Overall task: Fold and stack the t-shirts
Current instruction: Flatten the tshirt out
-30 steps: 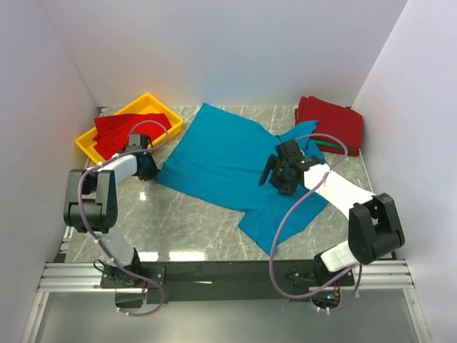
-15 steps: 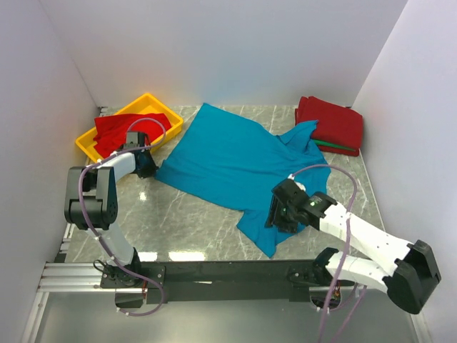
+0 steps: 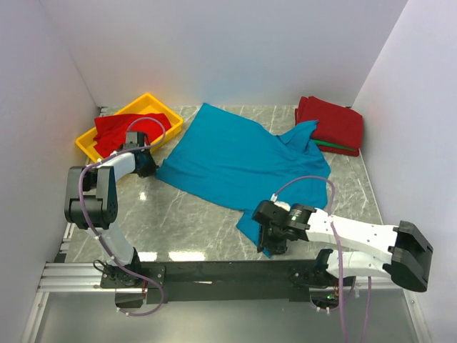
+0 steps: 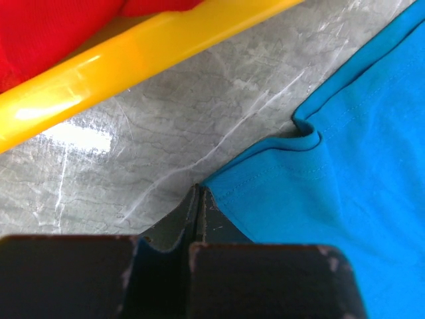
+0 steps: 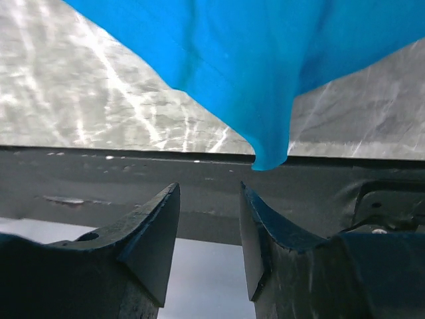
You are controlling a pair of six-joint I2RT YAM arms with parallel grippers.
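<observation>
Left claw point(image 4: 198, 194) closed at a corner of the teal t-shirt point(image 4: 358, 199); right claw point(image 5: 209, 193) half-open, empty, beside its near hem.

No writing, label, brand mark, number or sign can be read anywhere in these views, on cloth, tray, arms or worktop.

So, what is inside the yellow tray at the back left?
A crumpled red t-shirt fills most of the yellow tray. Only a strip of bare tray floor shows at the far end. Anything beneath the shirt is covered and cannot be seen.
</observation>
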